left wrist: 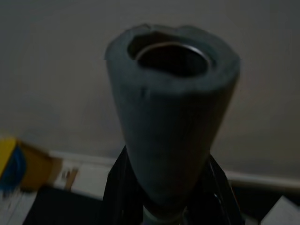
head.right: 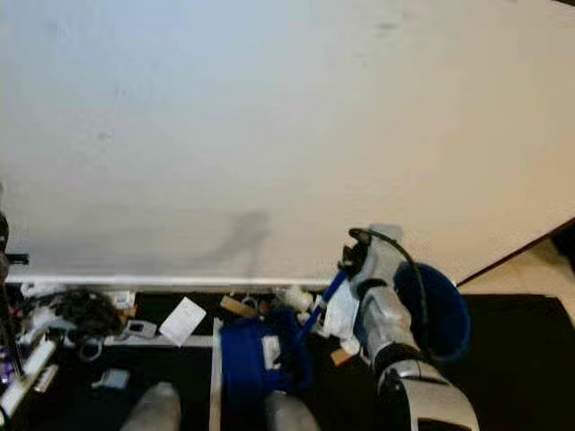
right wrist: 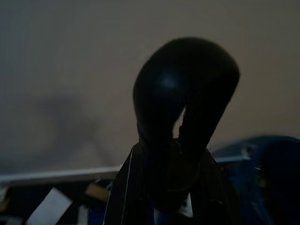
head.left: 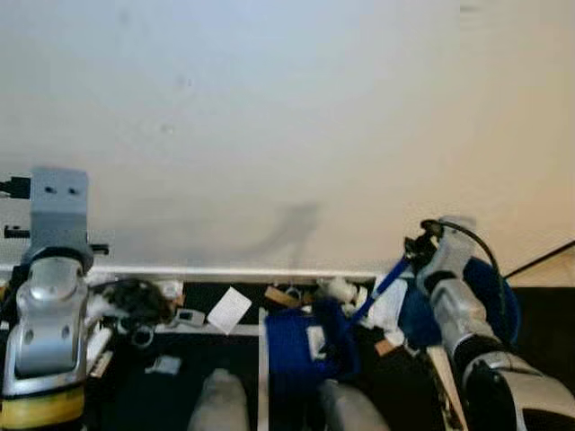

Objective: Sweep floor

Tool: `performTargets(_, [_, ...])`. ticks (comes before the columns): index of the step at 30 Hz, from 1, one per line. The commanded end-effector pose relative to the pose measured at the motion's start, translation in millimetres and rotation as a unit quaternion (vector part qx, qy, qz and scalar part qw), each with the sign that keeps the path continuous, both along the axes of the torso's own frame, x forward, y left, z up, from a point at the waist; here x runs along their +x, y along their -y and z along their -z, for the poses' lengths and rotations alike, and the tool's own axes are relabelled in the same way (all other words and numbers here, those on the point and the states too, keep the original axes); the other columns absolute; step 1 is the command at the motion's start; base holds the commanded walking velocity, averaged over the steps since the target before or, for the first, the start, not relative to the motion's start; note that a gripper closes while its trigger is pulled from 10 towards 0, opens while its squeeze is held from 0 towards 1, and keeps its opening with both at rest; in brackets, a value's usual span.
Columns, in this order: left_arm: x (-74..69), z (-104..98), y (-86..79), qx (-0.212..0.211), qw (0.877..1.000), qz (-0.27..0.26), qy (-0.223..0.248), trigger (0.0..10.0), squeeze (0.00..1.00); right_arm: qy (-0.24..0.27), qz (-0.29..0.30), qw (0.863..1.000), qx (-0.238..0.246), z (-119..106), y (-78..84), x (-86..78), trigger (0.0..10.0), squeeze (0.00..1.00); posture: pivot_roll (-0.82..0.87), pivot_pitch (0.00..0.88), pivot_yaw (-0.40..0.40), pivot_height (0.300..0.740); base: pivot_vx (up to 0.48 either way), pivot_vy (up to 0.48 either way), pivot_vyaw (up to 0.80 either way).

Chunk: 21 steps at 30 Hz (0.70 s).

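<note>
Floor (head.left: 225,355) litter lies along the wall's foot, below and between both arms. Left end effector (left wrist: 164,206) is clenched on a grey tube handle (left wrist: 171,117) standing upright. Right end effector (right wrist: 171,187) is clenched on a black knob handle (right wrist: 185,93); its blue shaft (head.left: 377,292) slants down toward the blue dustpan (head.left: 301,346), so the right arm is nearer the scraps.

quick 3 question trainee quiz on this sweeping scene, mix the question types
1. True or false: the left gripper is closed around a grey foam-covered handle.
2. What colour is the dustpan on the dark floor by the baseboard? A red, B blue, C green.
3. Fill in: the right gripper grips a rounded ____ handle end.

Key:
1. True
2. B
3. black
</note>
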State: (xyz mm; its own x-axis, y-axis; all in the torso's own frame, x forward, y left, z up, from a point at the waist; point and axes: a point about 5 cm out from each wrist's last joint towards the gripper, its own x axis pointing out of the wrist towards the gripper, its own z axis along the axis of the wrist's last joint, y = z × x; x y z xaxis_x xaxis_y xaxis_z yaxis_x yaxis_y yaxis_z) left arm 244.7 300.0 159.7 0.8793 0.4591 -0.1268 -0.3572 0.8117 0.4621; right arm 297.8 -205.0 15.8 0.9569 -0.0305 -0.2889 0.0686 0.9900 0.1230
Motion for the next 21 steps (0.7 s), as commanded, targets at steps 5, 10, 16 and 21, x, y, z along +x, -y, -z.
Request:
performTargets(5, [12.6, 6.1, 4.0, -0.004, 1.000, 0.019, 0.021, 10.0, 0.00, 0.034, 0.006, 0.999, 0.028, -10.0, -3.6, 8.0, 10.0, 0.00, 0.26, 0.041, -0.185, 0.740, 0.000, 0.000, 0.00])
performTargets(10, [18.1, 8.9, 1.7, 0.006, 1.000, 0.020, 0.019, 10.0, 0.00, 0.019, 0.000, 0.999, 0.030, -7.4, -8.3, 8.6, 10.0, 0.00, 0.24, 0.043, -0.175, 0.740, 0.000, 0.000, 0.00])
performTargets(16, [28.5, 7.8, -3.9, 0.005, 0.999, 0.013, 0.039, 10.0, 0.00, 0.002, 0.005, 1.000, 0.024, -5.2, -13.2, 10.0, 10.0, 0.00, 0.23, 0.064, -0.153, 0.740, 0.000, 0.000, 0.00])
performTargets(21, [37.7, 2.2, -3.6, 0.007, 0.998, 0.023, 0.063, 10.0, 0.00, -0.002, 0.015, 1.000, 0.013, -7.2, -15.0, 13.3, 10.0, 0.00, 0.23, 0.083, -0.149, 0.740, 0.000, 0.000, 0.00])
